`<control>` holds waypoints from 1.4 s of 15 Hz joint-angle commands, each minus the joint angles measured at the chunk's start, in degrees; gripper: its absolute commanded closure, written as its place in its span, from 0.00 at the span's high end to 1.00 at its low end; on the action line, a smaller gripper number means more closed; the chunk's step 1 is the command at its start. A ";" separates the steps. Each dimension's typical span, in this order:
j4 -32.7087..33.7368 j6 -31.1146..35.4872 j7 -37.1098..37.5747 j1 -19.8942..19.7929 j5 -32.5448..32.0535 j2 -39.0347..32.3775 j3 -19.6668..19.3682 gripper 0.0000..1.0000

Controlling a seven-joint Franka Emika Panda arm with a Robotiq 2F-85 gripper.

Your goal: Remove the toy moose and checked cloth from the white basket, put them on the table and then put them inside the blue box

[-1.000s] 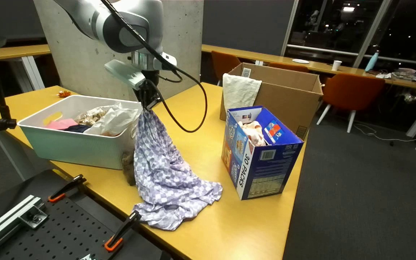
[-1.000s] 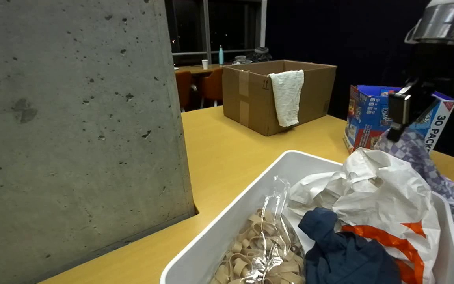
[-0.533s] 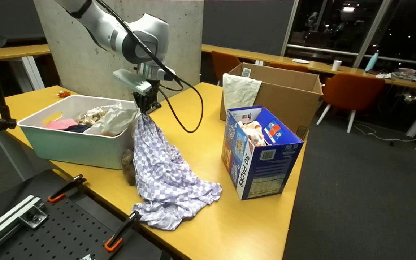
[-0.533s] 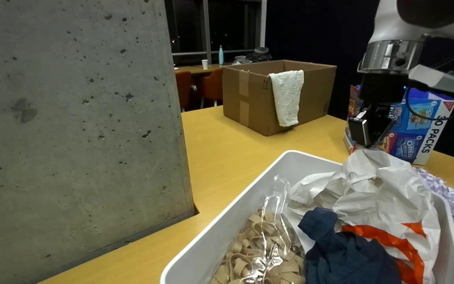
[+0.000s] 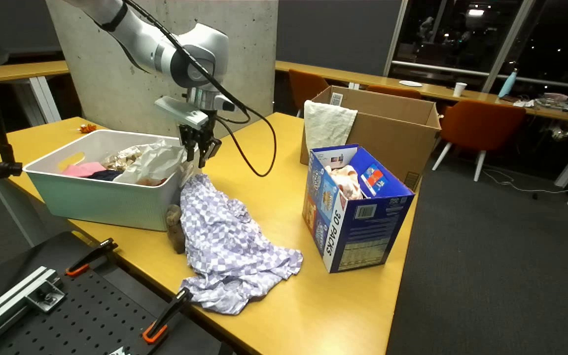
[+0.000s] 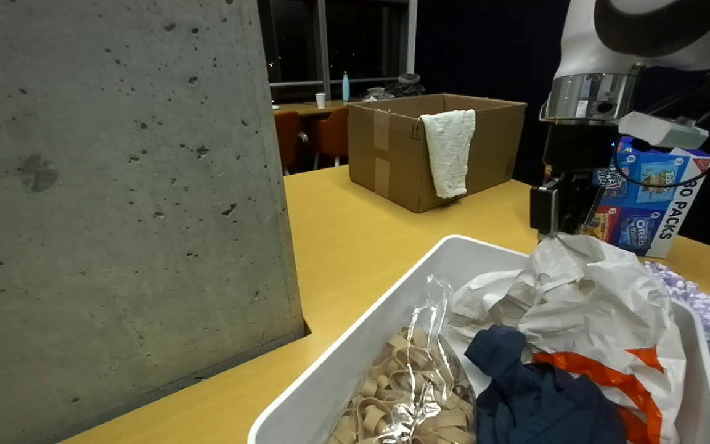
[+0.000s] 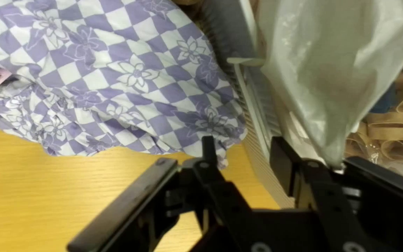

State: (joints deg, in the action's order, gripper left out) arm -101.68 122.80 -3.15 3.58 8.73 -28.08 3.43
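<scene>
The checked cloth (image 5: 232,241) lies in a heap on the table (image 5: 284,315), against the end of the white basket (image 5: 106,202). It also fills the left of the wrist view (image 7: 124,77). My gripper (image 5: 196,157) is open and empty just above the cloth's upper end, at the basket's rim. In the wrist view my gripper (image 7: 242,150) has its fingers apart over the basket's side wall. The brown toy moose (image 5: 175,231) is on the table between basket and cloth, partly hidden. The blue box (image 5: 363,231) stands upright and open to the right, with pinkish-white fabric inside.
The basket holds a white plastic bag (image 6: 589,296), dark blue fabric (image 6: 540,394) and a clear bag of tan strips (image 6: 404,394). A brown cardboard box (image 5: 387,133) with a white towel (image 5: 328,125) stands behind the blue box. A concrete pillar (image 6: 127,185) stands beside the table.
My gripper has moved towards the basket with the cloth's upper end, then opened and let go. The cloth's top has dropped below the fingers. The moose and blue box have not moved.
</scene>
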 commanded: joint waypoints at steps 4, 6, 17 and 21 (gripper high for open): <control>-8.15 0.74 7.26 0.30 -3.21 8.41 -1.62 1.00; -11.46 1.12 9.08 -0.12 -3.05 10.75 -1.87 1.00; -23.06 8.98 10.33 -5.01 -2.07 15.24 -5.46 1.00; -21.94 11.86 10.13 -4.76 -1.07 11.73 -4.40 1.00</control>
State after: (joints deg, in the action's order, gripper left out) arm -124.71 132.21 7.62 -1.51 6.28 -13.74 -1.76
